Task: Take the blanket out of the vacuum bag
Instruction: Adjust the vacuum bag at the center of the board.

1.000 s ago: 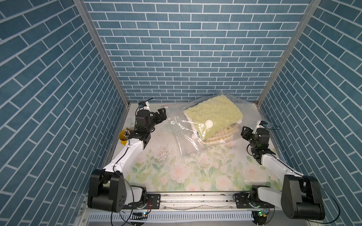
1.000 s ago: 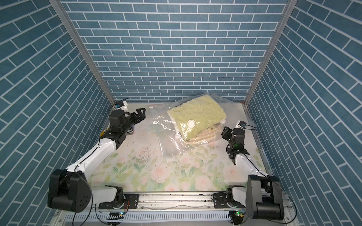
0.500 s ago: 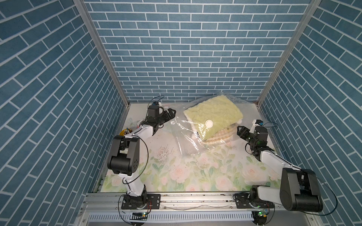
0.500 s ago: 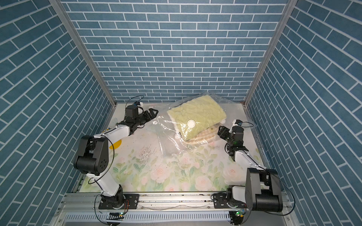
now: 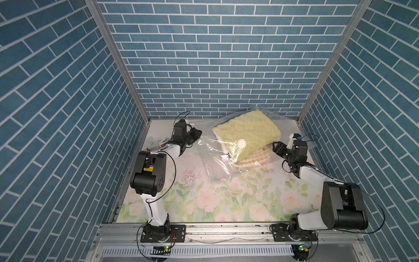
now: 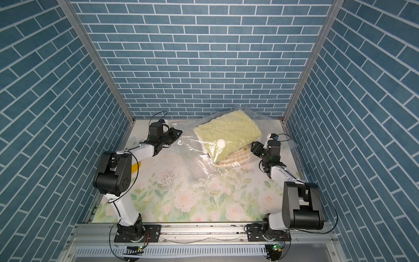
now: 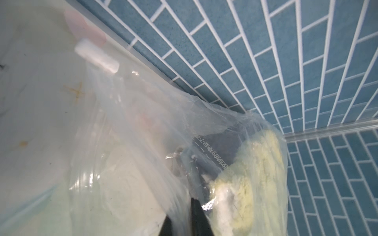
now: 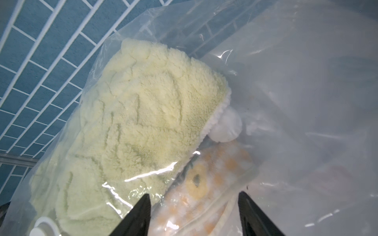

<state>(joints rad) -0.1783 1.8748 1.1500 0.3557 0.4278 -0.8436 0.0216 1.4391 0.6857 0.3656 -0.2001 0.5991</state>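
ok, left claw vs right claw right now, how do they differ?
Left claw is shut; right claw is open, jaws wide apart. Left claw sits at the vacuum bag on its flat, empty side; right claw faces the side stuffed with the yellow-green blanket. Shared: both low at the bag's edges; only the left one grips the plastic.

I'm working in a lab test cell: blue brick-print panels (image 5: 215,56) box three sides, aluminium posts (image 5: 118,59) frame them, and the arms (image 5: 156,208) bolt to a metal rail (image 5: 226,231) fronting the floral surface (image 5: 204,199).
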